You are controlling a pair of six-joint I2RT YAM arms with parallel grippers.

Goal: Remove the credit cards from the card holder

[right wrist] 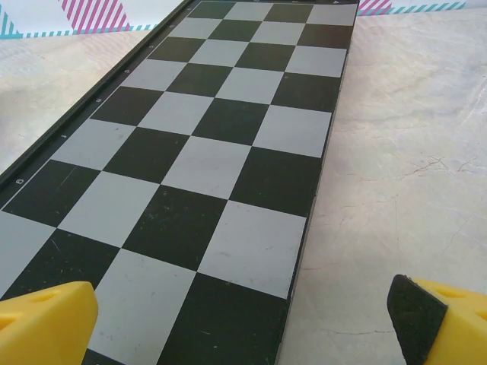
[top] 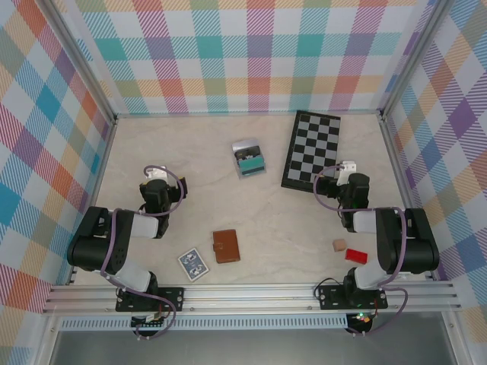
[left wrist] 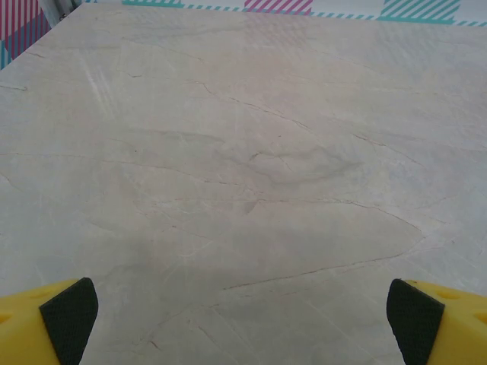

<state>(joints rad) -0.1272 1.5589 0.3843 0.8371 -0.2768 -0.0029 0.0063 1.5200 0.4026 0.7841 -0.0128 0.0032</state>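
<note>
Top external view: a small brown leather card holder [top: 226, 246] lay folded shut on the pale marble-look table [top: 289, 220], near the front edge, between the 2 arm bases.
Neighbours: a blue patterned playing-card deck [top: 193, 264] sat just beside the holder on its left, not touching it. A grey-and-teal small box [top: 249, 158] and a black-and-white chessboard [top: 312, 150] lay well apart from it, toward the back.
Cards: the credit cards were hidden, judged to be inside the folded holder.
Pincer, left: the left gripper [top: 157, 176] hung over bare table with its yellow fingers spread wide [left wrist: 242, 323], empty and well apart from the holder.
Pincer, right: the right gripper [top: 347, 169] was equally wide apart and empty [right wrist: 243, 323], above the near end of the chessboard [right wrist: 213, 167].
Stage: judged not begun, as neither arm had reached the holder.
Risk 1: the flat, light holder could skid across the smooth table if 1 arm pried at it without the other pinning it.
Risk 2: a reach aimed slightly left could nudge or pick up the deck instead.
Risk 3: the snap tab might resist, so a pull would lift the whole holder.
Risk 4: thin cards could slip from the pads or come out several at once.
</note>
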